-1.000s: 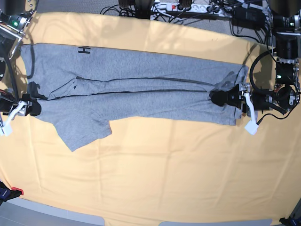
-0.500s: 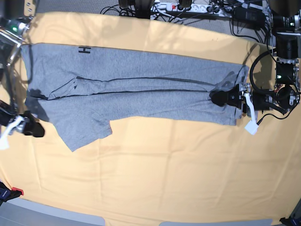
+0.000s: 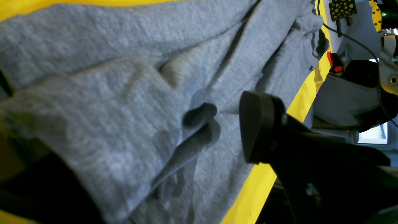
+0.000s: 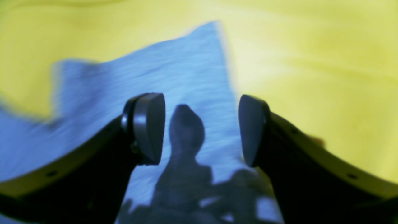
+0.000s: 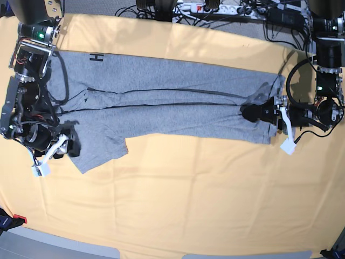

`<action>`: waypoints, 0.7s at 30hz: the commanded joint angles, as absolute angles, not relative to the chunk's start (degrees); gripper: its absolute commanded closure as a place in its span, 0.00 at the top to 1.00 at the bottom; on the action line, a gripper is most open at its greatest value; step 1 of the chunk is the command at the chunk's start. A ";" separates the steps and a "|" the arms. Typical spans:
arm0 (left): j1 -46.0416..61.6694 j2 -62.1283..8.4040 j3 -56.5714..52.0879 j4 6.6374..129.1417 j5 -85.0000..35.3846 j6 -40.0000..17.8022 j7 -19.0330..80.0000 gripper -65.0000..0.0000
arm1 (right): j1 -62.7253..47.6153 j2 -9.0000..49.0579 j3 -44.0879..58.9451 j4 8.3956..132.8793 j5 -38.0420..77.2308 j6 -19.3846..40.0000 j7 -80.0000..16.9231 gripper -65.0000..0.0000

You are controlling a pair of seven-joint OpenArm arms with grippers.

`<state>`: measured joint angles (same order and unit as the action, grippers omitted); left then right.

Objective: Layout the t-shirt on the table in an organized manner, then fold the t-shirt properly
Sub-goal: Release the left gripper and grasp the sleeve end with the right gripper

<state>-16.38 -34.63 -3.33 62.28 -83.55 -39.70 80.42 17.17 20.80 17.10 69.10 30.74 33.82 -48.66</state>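
Since half a second ago the right end effector (image 5: 69, 147) swings in over the t-shirt (image 5: 161, 105)'s sleeve (image 5: 99, 148), jaws wide, nothing held. Left end effector (image 5: 253, 112) sits part open at the shirt's opposite end, one pad under a fold, gripping nothing. Shirt lies stretched across the far half of the table (image 5: 188, 205). Fabric looks light and floppy, so I'd pinch hems or corners. Loads of bare table on the near side of the shirt; cables (image 5: 215, 11) crowd the far edge.
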 commanded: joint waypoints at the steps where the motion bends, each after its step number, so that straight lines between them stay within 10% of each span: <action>1: -17.65 -35.90 -3.88 63.09 -83.18 -40.00 80.00 0.66 | 18.72 21.78 16.99 70.13 29.98 32.21 -46.54 0.60; 8: -17.65 -35.88 -3.88 63.09 -83.02 -40.00 80.00 0.66 | 18.74 19.79 16.75 68.93 25.28 23.62 -45.63 0.60; 21: -17.65 -35.88 -3.88 63.09 -83.02 -40.00 80.00 0.66 | 19.03 19.18 16.86 57.06 36.38 39.75 -46.19 0.60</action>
<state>-16.51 -34.63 -3.38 62.28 -83.15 -39.70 80.40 18.24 18.87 17.04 56.86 37.17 39.81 -44.36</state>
